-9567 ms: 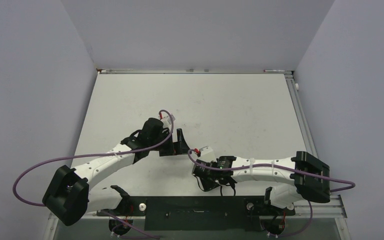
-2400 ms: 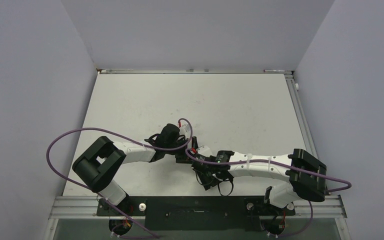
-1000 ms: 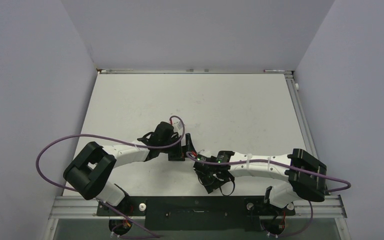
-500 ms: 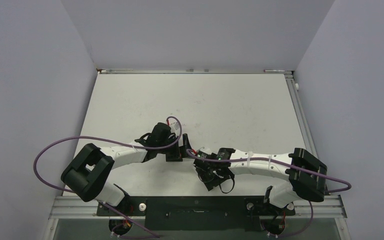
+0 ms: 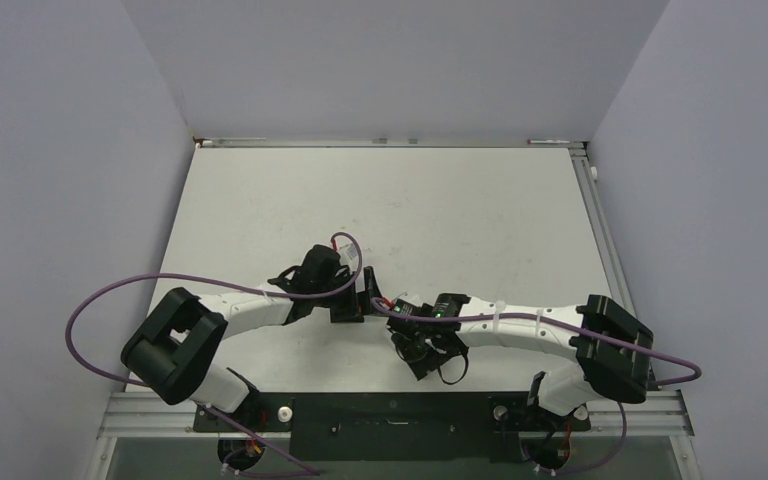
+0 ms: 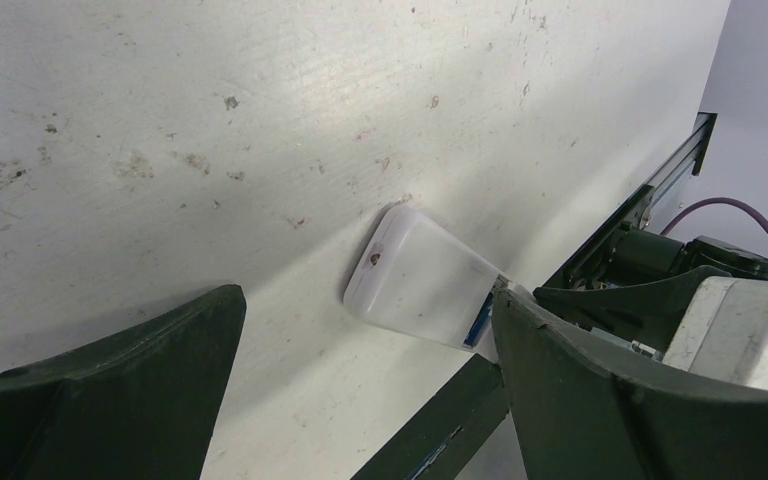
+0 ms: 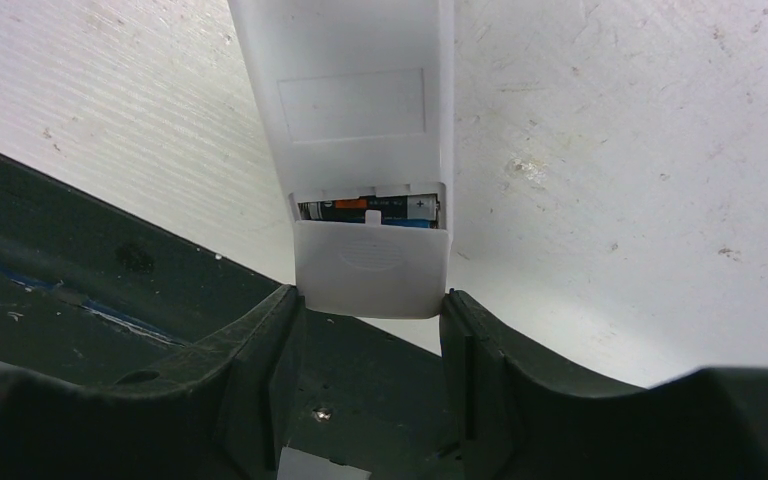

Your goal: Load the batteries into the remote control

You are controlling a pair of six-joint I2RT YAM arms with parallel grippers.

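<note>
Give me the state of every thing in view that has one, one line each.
remote control: back face up, near end pinched by the right gripper.
battery cover: partly slid on, with a gap remaining.
batteries: both seated inside, showing through the gap.
right gripper: shut on the remote control.
left gripper: open, holding nothing, fingers apart on either side of the remote control.

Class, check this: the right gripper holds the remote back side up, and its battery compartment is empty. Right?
Not empty: the right wrist view shows the batteries inside the remote control. The right gripper does hold it back side up.
</note>
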